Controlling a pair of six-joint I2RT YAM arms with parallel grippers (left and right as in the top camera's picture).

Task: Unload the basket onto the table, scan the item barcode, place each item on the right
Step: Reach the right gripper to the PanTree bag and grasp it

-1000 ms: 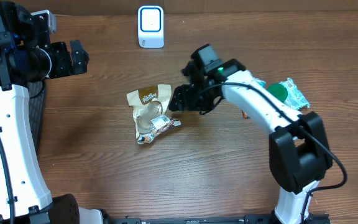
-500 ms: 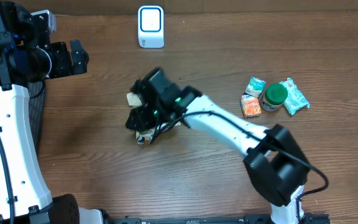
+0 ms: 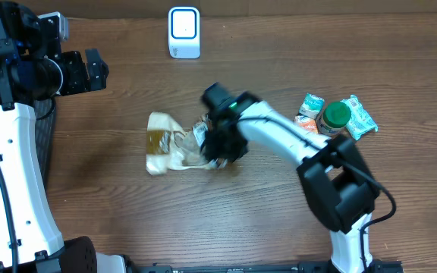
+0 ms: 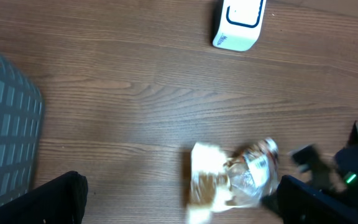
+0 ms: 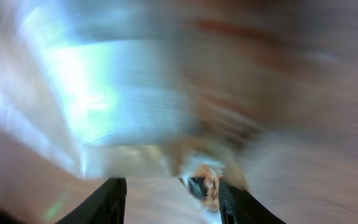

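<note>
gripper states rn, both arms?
left gripper: open, holding nothing.
right gripper: closed on the snack bag, as far as the overhead shows; wrist view is blurred.

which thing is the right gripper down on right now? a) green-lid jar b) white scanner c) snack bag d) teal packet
c: in the overhead view the right gripper sits over the right end of the snack bag, well away from the white scanner at the table's far edge and the green-lid jar off to the side.
</note>
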